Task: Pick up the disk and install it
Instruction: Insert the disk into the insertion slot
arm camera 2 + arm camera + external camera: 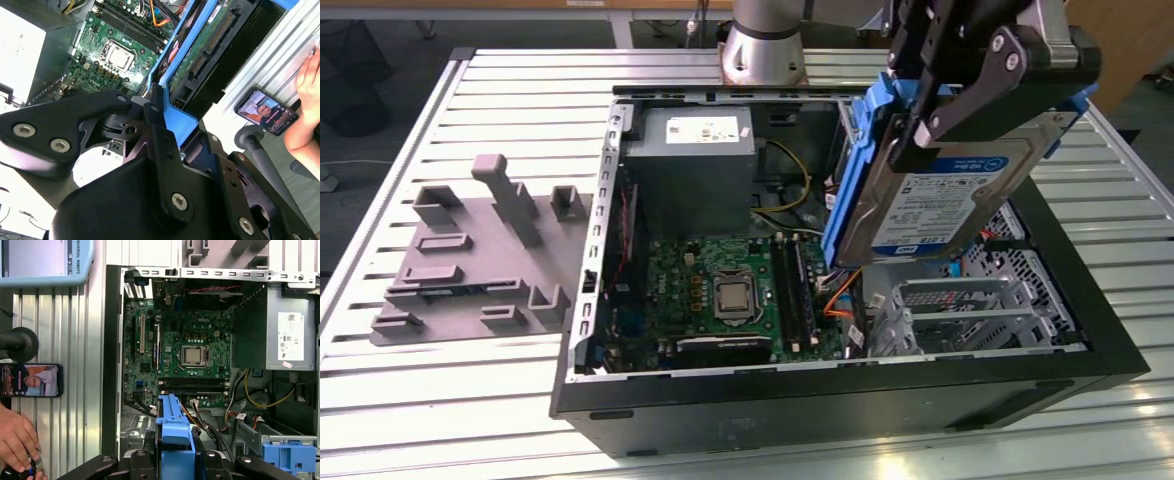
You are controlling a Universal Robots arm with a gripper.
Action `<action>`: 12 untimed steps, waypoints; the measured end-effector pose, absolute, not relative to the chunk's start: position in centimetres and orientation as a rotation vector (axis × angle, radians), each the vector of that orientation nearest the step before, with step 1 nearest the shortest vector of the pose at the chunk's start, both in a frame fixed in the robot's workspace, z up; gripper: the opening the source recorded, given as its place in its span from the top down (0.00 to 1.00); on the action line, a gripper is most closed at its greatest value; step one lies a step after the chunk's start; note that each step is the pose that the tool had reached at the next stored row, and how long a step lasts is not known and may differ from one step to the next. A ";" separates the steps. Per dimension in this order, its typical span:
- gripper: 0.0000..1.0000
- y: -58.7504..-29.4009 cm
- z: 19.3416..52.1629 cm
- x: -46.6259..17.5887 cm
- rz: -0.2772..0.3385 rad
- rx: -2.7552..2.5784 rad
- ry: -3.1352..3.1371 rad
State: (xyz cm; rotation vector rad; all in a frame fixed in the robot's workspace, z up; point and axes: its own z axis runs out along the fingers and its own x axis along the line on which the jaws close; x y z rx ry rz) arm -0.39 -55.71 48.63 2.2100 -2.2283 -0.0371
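One gripper [918, 125] has its fingers [977, 100] clamped on the disk [945, 205], held tilted on edge above the open computer case [827, 405]. Beside the case lies a grey fixture block [474, 255].

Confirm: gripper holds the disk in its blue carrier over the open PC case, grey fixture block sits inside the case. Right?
No. The grey fixture block sits outside the PC case, on the table at the exterior view's left. The rest stands: the gripper holds the disk in its blue carrier over the open case.
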 end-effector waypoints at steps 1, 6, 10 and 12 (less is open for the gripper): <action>0.64 -55.7 48.6 -0.4 -0.037 2.210 -2.228; 0.64 -55.7 48.6 -0.4 -0.037 2.210 -2.228; 0.64 -56.1 48.6 -0.4 -0.037 2.210 -2.228; 0.64 -56.6 48.6 -0.4 -0.039 2.211 -2.229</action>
